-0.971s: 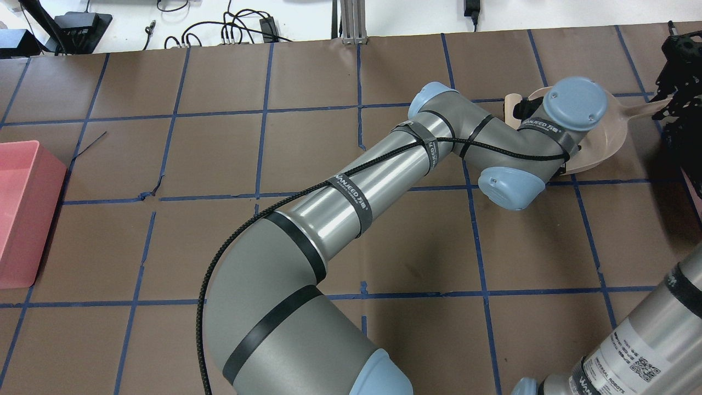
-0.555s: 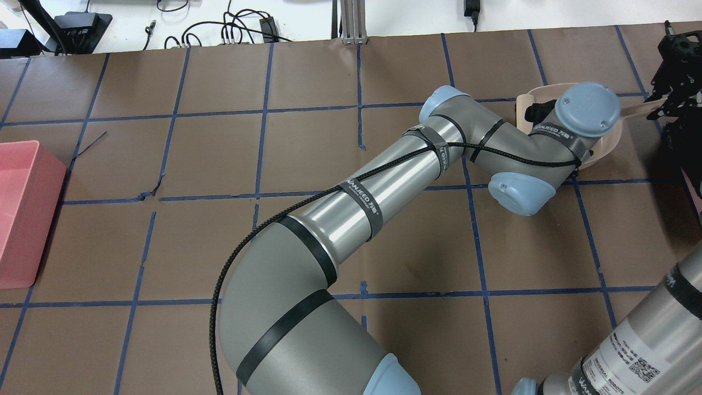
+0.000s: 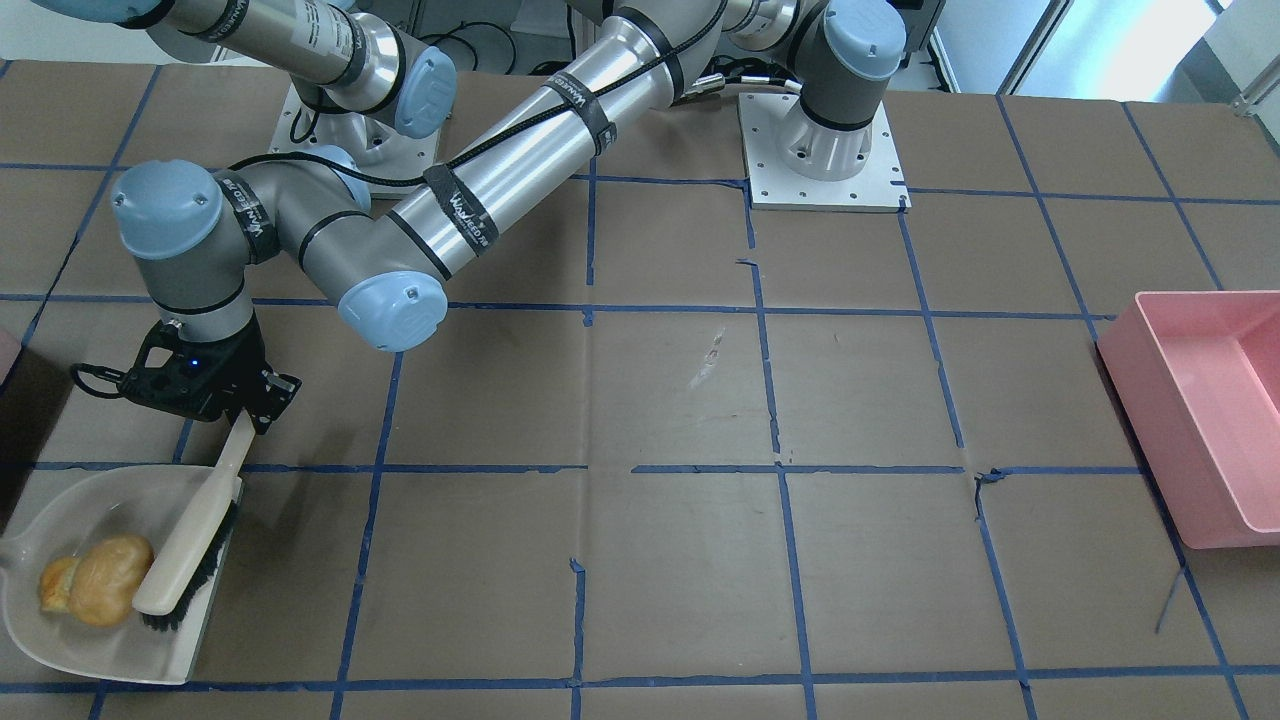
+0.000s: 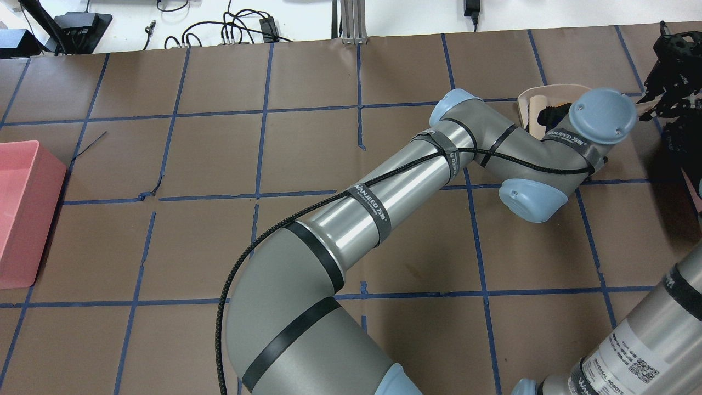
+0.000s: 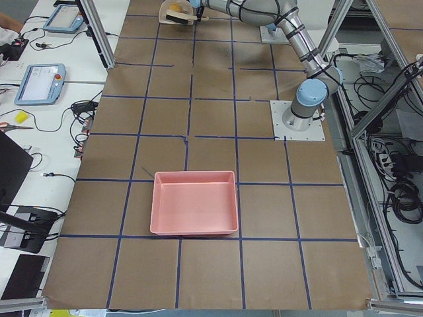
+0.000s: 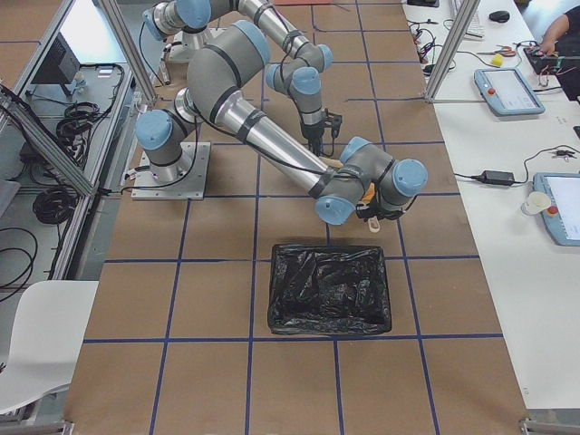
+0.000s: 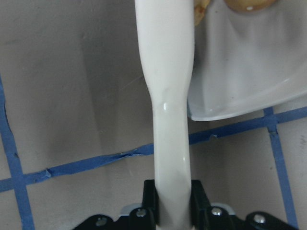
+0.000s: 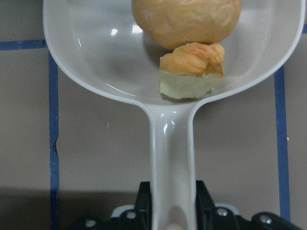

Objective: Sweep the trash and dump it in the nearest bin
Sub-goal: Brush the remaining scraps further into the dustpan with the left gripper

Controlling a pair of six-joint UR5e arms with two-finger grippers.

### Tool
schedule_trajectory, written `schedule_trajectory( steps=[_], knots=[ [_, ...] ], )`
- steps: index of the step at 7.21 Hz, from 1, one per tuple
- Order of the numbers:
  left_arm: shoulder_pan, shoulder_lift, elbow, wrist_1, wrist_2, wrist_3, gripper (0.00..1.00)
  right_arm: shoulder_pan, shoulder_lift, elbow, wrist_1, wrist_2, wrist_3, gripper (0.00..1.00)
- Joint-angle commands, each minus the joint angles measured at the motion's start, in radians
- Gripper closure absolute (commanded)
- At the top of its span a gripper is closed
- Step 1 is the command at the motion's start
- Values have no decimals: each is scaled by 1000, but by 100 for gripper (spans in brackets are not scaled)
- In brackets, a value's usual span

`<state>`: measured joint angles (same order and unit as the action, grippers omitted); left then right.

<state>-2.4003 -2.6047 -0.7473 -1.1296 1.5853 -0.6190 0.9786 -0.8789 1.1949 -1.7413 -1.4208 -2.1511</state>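
The cream dustpan lies on the table at the robot's right end. In it are a tan-brown potato-shaped lump and an orange-yellow crusty chunk. In the right wrist view the lump touches the chunk, which has a pale block under it. No separate green cube shows. My left gripper is shut on the handle of the cream brush, whose bristles rest at the pan's mouth. My right gripper is shut on the dustpan handle.
A black-lined bin stands close beside the dustpan and both grippers. A pink bin stands at the table's other end. My left arm stretches across the middle of the table.
My left wrist has moved to the right over the dustpan, covering more of it. The dustpan and my right gripper have shifted slightly left and farther back.
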Motion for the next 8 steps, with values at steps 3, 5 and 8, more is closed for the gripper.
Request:
schedule_trajectory(
  steps=[3,5,8],
  knots=[
    [-17,9,-1,1,-4,-7,99,0,6,0,9,14,0,100],
    [-14,17,-29,1,-1,25,99,0,6,0,9,14,0,100],
    [27,40,-35,-7,-4,48,99,-1,6,0,9,14,0,100]
  ],
)
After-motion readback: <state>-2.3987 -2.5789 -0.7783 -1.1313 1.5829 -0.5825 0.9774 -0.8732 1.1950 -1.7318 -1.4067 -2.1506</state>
